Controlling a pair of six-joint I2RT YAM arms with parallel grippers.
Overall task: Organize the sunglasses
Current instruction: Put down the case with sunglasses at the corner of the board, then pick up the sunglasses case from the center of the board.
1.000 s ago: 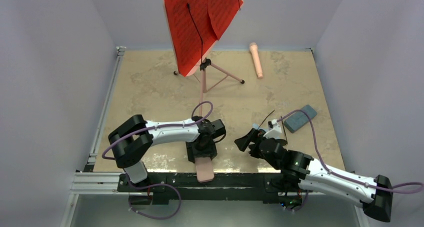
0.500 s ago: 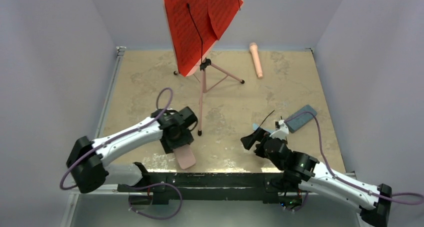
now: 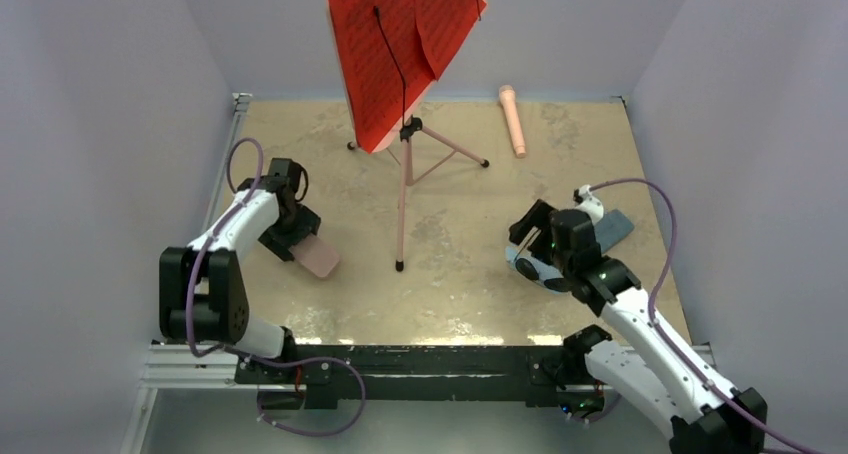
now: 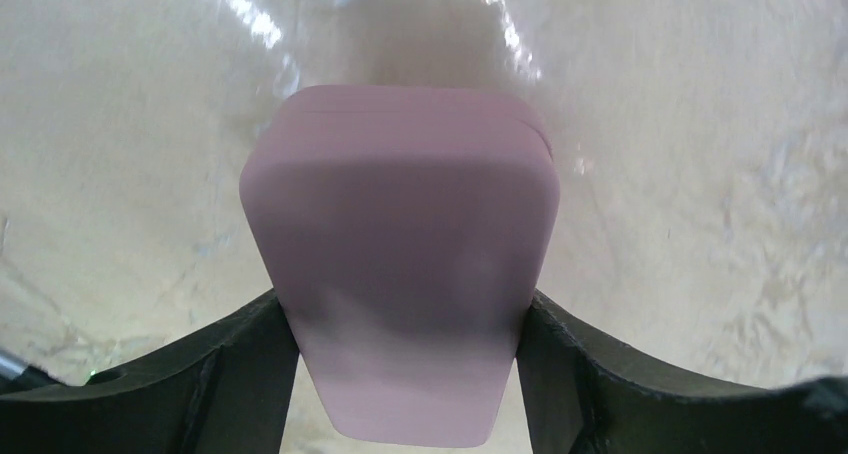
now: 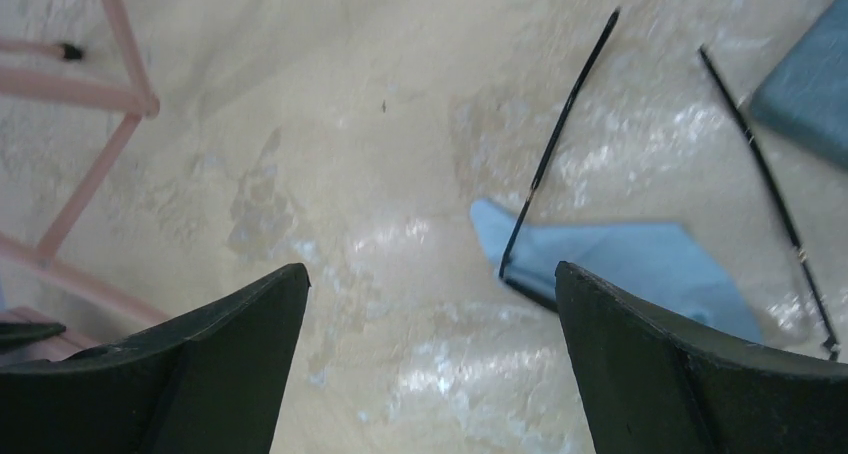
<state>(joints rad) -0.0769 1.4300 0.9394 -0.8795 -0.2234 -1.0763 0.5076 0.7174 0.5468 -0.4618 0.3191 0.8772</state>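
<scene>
Sunglasses (image 5: 557, 144) lie beneath the spread right gripper (image 5: 430, 304).

It was a robot test cell: plain pale-grey walls (image 3: 100, 124) boxed a beige mottled tabletop (image 3: 460, 274) edged by aluminium rail (image 3: 180, 369).

Matt, smooth pink case (image 4: 400, 274), glossy mottled beige tabletop (image 5: 380, 154), black sunglasses (image 5: 559, 139) with wire-thin arms, soft blue cloth (image 5: 640, 264)

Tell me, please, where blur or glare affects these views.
Left wrist: pink case soft-focused, table behind smeared, glare streaks at top. Right wrist: white sheen patches around the blue cloth, thin sunglasses arms fairly crisp. Top external: evenly lit, sharp.
</scene>
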